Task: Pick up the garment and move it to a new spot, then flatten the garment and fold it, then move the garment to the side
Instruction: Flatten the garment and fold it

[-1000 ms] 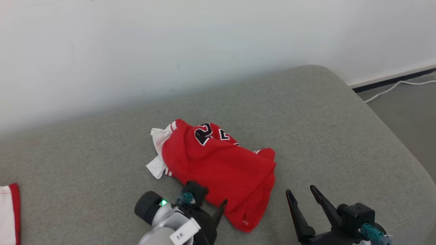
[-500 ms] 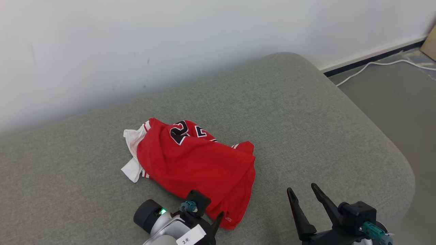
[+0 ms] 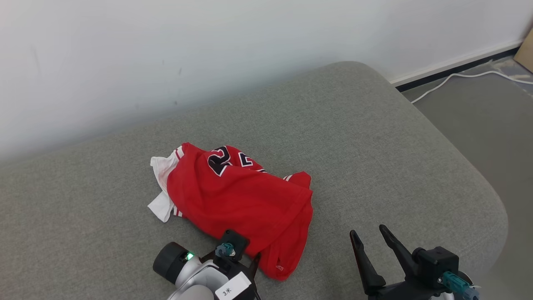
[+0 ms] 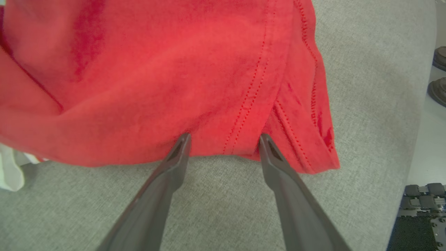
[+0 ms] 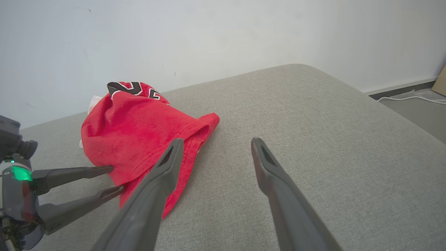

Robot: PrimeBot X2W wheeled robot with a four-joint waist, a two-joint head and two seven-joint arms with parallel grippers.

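Observation:
A crumpled red garment [image 3: 237, 200] with white trim and black numerals lies on the grey cushion [image 3: 374, 146]. My left gripper [image 3: 252, 264] sits at the garment's near hem. In the left wrist view the left gripper [image 4: 224, 136] is open, its two fingertips touching the stitched red hem of the garment [image 4: 156, 69], with nothing clamped. My right gripper [image 3: 367, 231] hovers open over bare cushion, to the right of the garment. The right wrist view has the right gripper [image 5: 217, 140] open, the garment [image 5: 132, 139] to its left, and the left gripper [image 5: 116, 179] at the cloth's edge.
A white wall [image 3: 208, 50] rises behind the cushion. The cushion's rounded edge [image 3: 479, 179] drops to grey floor on the right, where a white cable [image 3: 458, 77] runs along the skirting. A brown cardboard corner [image 3: 526, 50] stands at the far right.
The head camera swung right, shifting the whole picture. My left gripper has edged a little left along the garment's near hem. The garment has kept still, and the right gripper has moved a little right.

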